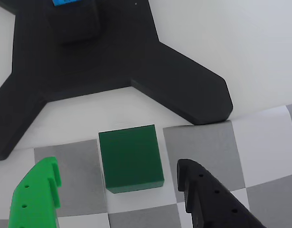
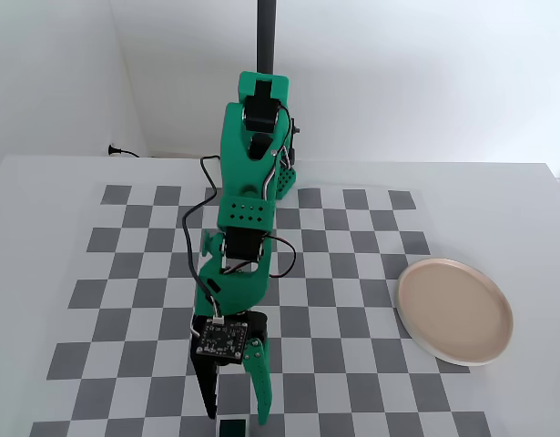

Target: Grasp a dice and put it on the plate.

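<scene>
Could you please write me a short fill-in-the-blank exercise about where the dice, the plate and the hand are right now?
1. In the wrist view, the dice sits ____ the hand's two fingers.
2. The plate holds ____.
3. In the fixed view, the plate lies to the ____ of the arm.
4. The hand's fingers are ____, not closed on the dice.

Missing words: between; nothing; right; open

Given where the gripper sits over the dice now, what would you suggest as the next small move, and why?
Probably lower a little, then close. In the wrist view the dice lies between the open gripper fingers, untouched, and the plate is empty.
</scene>
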